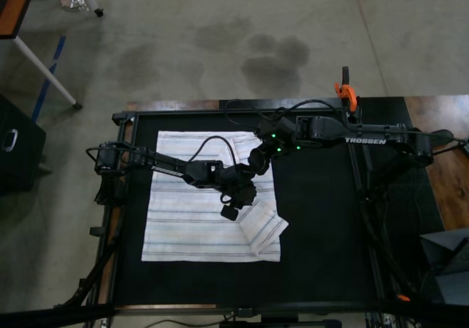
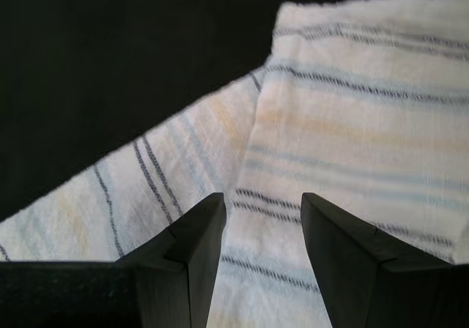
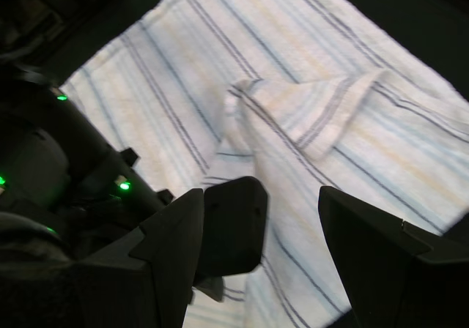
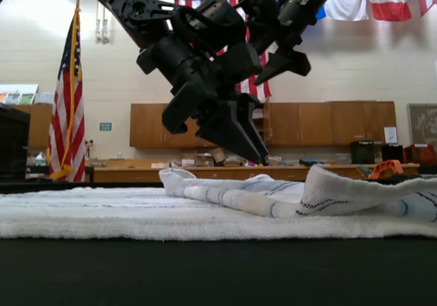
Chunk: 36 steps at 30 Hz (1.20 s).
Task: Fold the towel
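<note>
The towel (image 1: 190, 218) lies spread flat on the black table (image 1: 322, 225), white with thin grey-blue stripes. Over its right part (image 1: 262, 225) in the top view lies a rumpled, folded flap (image 4: 328, 186) that pokes out past the right edge. My left gripper (image 1: 233, 209) hangs open just above that flap's edge, nothing between its fingers (image 2: 194, 233). My right gripper (image 1: 256, 163) hovers higher over the towel's far right part, also open and empty (image 3: 258, 191). In the exterior view the left gripper (image 4: 254, 156) is close over the cloth and the right gripper (image 4: 290, 63) is well above it.
An orange clamp (image 1: 344, 90) sits on the table's far edge. The table's right half is bare black surface. A black case (image 1: 15, 145) stands on the floor at the top view's left, and a wooden surface (image 1: 440, 145) adjoins the table at its right.
</note>
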Tool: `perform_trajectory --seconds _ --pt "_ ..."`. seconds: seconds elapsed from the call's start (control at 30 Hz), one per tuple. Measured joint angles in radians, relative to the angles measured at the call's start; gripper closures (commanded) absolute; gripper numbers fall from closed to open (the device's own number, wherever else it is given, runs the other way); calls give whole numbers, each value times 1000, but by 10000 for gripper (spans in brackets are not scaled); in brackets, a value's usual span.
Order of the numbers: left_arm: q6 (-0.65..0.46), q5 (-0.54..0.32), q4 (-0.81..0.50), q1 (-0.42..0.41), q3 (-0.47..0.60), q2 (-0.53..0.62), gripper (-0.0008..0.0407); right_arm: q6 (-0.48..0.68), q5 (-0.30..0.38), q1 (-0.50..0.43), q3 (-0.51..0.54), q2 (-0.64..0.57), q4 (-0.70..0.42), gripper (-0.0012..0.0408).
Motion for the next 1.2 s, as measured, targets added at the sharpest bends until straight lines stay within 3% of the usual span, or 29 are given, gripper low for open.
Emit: perform_trajectory --seconds 0.17,0.73,0.83,0.9,0.97,1.03,1.2 --pt "21 4 11 10 -22 -5 255 4 119 2 0 -54 -84 184" --pt "52 11 4 19 -34 15 255 22 262 121 2 -155 -79 194" --pt "52 19 -40 21 -50 36 255 19 298 127 60 -167 -31 193" --pt "52 11 -8 22 -43 34 255 0 312 127 77 -167 -61 194" --pt "37 7 10 22 -40 54 255 -37 323 125 109 -135 -6 195" --pt "10 8 3 22 -41 75 255 -62 354 125 125 -130 -19 198" --pt "-22 -8 9 21 -17 85 255 -82 397 125 160 -189 -4 204"
